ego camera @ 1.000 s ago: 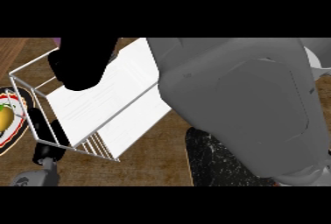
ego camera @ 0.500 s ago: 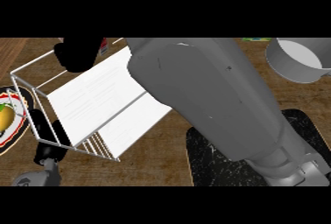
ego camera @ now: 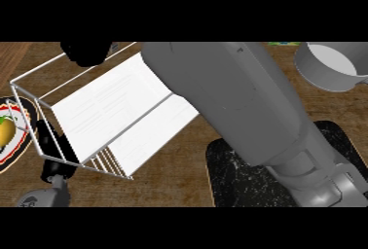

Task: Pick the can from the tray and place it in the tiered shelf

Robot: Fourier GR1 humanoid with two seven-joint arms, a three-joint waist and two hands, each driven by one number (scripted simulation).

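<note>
From the head view, the can itself cannot be made out; if it is anywhere, it is hidden behind the black right hand (ego camera: 90, 52), which shows only as a dark shape at the upper left, over the far end of the white tiered shelf with thin wire rails (ego camera: 119, 119). Whether the fingers are curled round anything cannot be told, since the hand is cut by the top of the scene and reads as one black mass. The broad grey right forearm (ego camera: 237, 112) runs from the lower right corner diagonally up to that hand and covers much of the middle. Under it lies the black speckled tray (ego camera: 237, 175), partly hidden by the arm, flat on the brown wooden bench (ego camera: 173, 165). The shelf stands tilted across the left half. At the left edge a round plate with a yellow fruit (ego camera: 9, 133) is cut off. At the upper right a grey round pot (ego camera: 332, 65) is partly out of the scene. The left hand (ego camera: 54, 163) shows at the lower left, dark beside the shelf's near corner, its fingers unclear
</note>
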